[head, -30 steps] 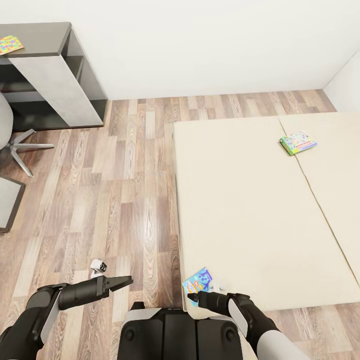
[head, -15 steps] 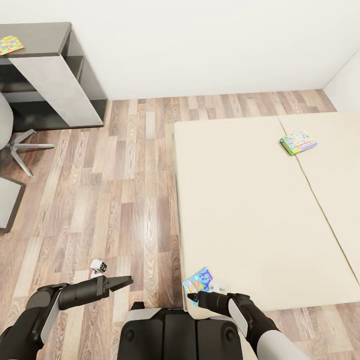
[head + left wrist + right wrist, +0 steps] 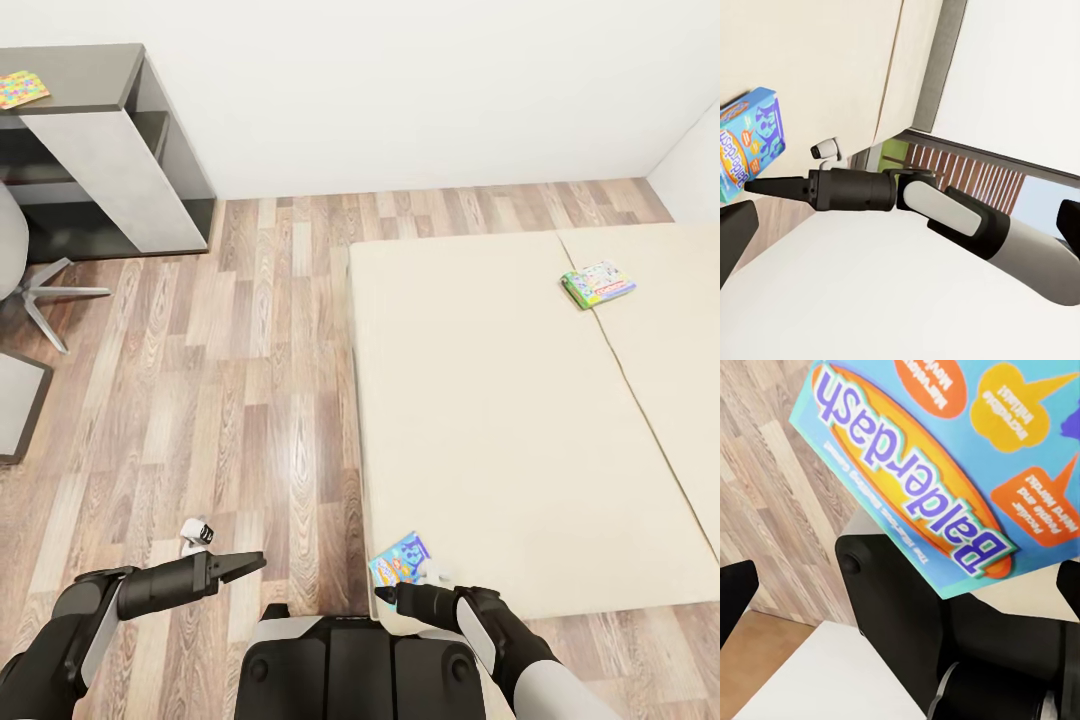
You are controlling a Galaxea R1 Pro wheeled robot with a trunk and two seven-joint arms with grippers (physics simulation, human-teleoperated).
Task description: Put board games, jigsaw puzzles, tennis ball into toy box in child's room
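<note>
Item: light blue board game (image 3: 398, 558), flat on the near corner of the bed (image 3: 500, 420), long axis slanting away toward the far right; lies just ahead of the right gripper (image 3: 382, 594), tips wide apart and empty, though the view is poor; right arm plainly the nearer. Left gripper (image 3: 258, 560): over bare floor, well apart from the box, fingers wide open, holding nothing. Second board game (image 3: 598, 285): far side of the bed.

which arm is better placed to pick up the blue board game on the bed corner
Right. The right gripper sits just short of the blue board game on the bed; the left gripper points over bare floor.
</note>
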